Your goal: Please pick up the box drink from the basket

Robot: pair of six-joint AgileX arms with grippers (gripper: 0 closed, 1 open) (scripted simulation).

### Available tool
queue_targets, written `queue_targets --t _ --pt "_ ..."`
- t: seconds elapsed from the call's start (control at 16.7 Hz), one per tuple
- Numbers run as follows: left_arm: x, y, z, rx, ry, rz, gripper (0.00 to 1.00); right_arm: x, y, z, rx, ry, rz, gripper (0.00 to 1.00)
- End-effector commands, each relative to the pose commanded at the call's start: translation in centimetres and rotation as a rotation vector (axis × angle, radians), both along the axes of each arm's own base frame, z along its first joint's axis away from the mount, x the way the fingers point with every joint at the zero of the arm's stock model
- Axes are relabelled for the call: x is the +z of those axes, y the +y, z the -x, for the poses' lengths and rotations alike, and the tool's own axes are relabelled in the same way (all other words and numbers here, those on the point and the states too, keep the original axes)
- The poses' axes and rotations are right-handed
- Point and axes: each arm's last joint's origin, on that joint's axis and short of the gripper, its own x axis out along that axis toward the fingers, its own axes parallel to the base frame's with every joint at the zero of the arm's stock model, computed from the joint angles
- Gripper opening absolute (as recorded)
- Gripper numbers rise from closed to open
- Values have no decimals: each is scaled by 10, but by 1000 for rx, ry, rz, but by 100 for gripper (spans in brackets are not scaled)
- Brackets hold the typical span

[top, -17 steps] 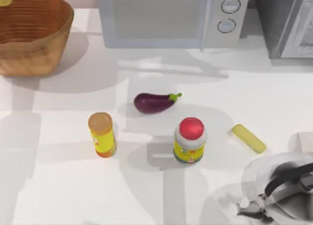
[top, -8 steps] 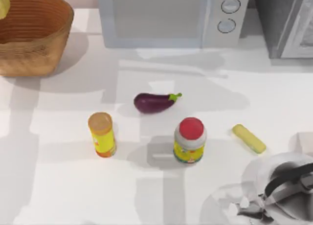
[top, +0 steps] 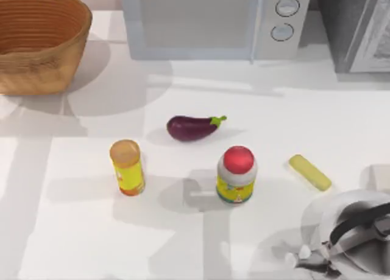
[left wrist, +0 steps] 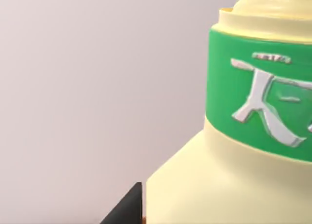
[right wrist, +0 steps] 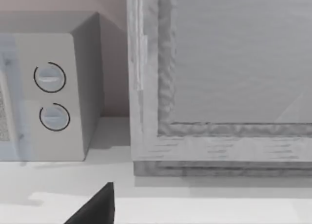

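The box drink (left wrist: 234, 136), a pale-yellow carton with a green band, sits very close in the left wrist view. One dark finger (left wrist: 127, 209) of my left gripper lies against its side, so that gripper is shut on it, with a plain wall behind. The basket (top: 38, 45), a round tan wicker bowl, stands at the table's far left corner, and what shows of its ribbed inside is bare. My right gripper (top: 301, 255) is out of the top view.
A microwave (top: 207, 21) and a grey cabinet (top: 359, 30) line the back edge. Mid-table lie an eggplant (top: 192, 128), a yellow can with an orange lid (top: 127, 167), a red-lidded jar (top: 236, 175) and a flat yellow bar (top: 309, 172).
The pale-yellow carton at the top view's upper left edge, above the basket, has moved left out of that view. The shadows on the table shifted. The right arm stayed still.
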Motion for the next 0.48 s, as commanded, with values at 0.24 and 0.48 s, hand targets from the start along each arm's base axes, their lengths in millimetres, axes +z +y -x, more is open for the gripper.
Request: queue_targets --t 0.24,0.48 --pt "-57 -4 63 3 -15 0 0 0 0 0 0 0 0 100" --pt "-121 -6 79 8 46 1 0 0 0 0 0 0 0 100"
